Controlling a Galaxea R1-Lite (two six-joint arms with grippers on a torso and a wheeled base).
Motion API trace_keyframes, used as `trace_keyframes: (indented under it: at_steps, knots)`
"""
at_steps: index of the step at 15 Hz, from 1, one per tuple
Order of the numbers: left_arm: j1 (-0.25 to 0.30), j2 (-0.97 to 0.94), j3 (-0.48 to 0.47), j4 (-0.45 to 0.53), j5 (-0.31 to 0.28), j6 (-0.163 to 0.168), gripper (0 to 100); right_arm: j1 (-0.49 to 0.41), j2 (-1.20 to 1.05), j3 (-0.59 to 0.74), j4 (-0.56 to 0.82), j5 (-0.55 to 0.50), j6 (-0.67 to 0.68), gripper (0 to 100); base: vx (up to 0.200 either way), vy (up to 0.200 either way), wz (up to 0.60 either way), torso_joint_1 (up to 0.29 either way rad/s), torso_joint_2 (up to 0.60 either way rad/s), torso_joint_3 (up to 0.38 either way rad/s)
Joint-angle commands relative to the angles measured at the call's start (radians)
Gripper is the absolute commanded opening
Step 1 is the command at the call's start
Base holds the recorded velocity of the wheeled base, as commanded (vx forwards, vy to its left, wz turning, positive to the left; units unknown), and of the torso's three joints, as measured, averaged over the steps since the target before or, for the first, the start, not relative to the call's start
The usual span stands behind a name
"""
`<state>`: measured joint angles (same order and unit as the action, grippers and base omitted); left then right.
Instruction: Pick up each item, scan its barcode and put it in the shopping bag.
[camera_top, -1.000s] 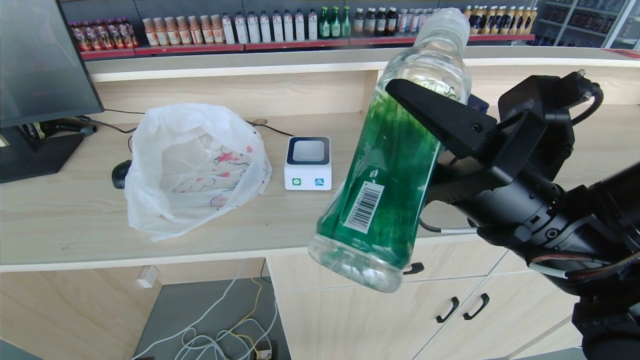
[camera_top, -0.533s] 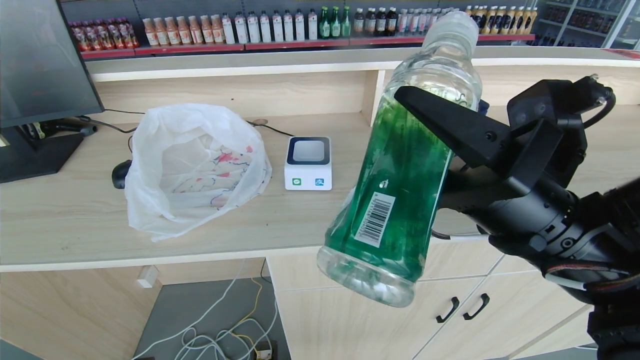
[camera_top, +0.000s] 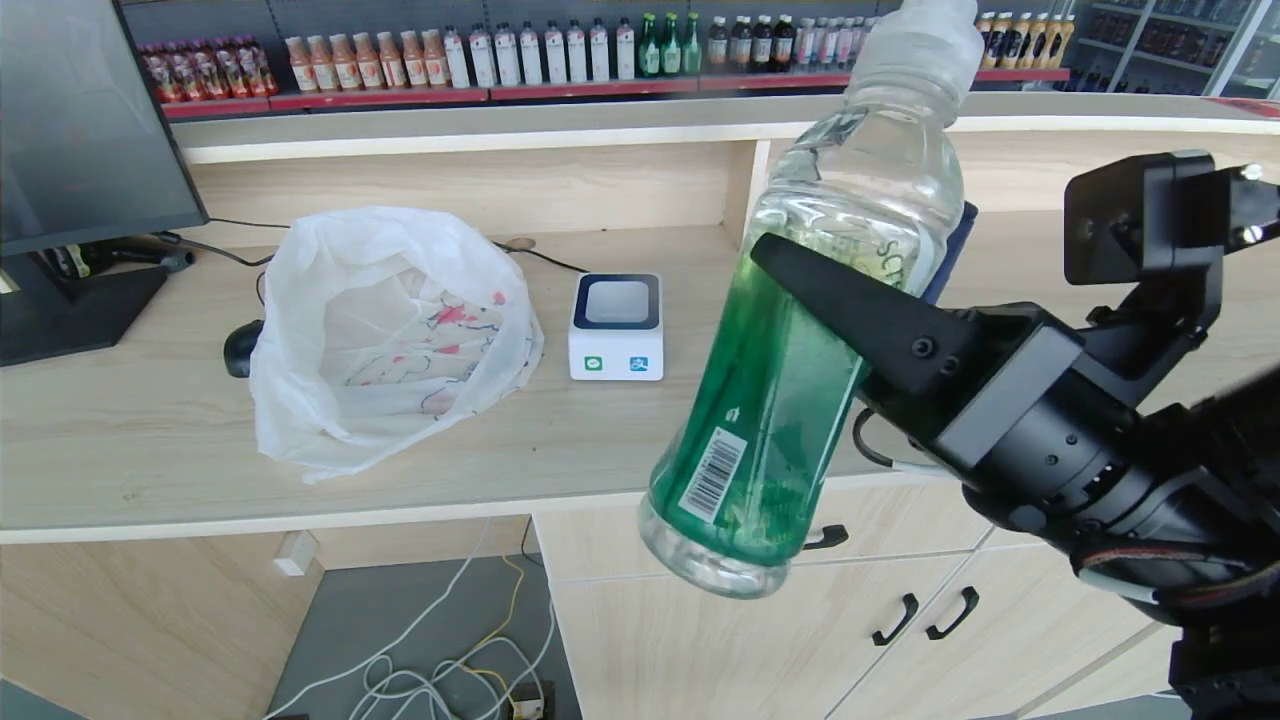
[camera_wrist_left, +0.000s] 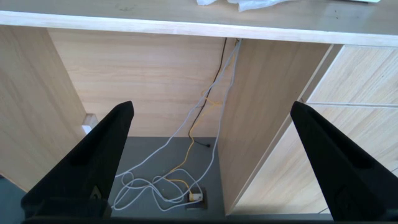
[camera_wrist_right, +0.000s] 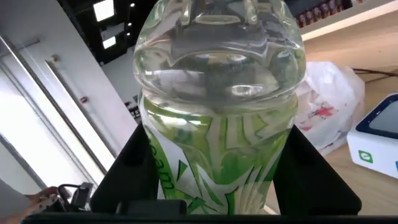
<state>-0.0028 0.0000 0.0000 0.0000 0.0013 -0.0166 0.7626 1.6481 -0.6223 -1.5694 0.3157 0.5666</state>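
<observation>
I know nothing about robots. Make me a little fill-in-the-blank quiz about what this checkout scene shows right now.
1. The right gripper is shut on the clear plastic bottle, whose label is ___.
2. On the wooden counter, the small white box-shaped scanner stands to the robot's ___ of the white plastic shopping bag.
3. The left gripper holds nothing, and its jaws are ___.

Missing words: green; right; open.
</observation>
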Motion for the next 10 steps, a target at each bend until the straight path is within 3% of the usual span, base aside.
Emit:
trace_keyframes:
  at_steps: [1,5,10]
  knots:
    - [0.0,0.002,0.0,0.0,0.0,0.0,100,0.0,0.038,0.026,0.006,-0.058,-0.105,0,0.0,0.0,0.0,0.0,0.0,0.0]
    - [0.0,0.0,0.0,0.0,0.0,0.0,100,0.001,0.029,0.009,0.095,-0.316,-0.372,0,0.0,0.0,0.0,0.0,0.0,0.0]
    - [0.0,0.0,0.0,0.0,0.0,0.003,100,0.0,0.012,0.006,0.097,-0.481,-0.545,0,0.0,0.0,0.0,0.0,0.0,0.0]
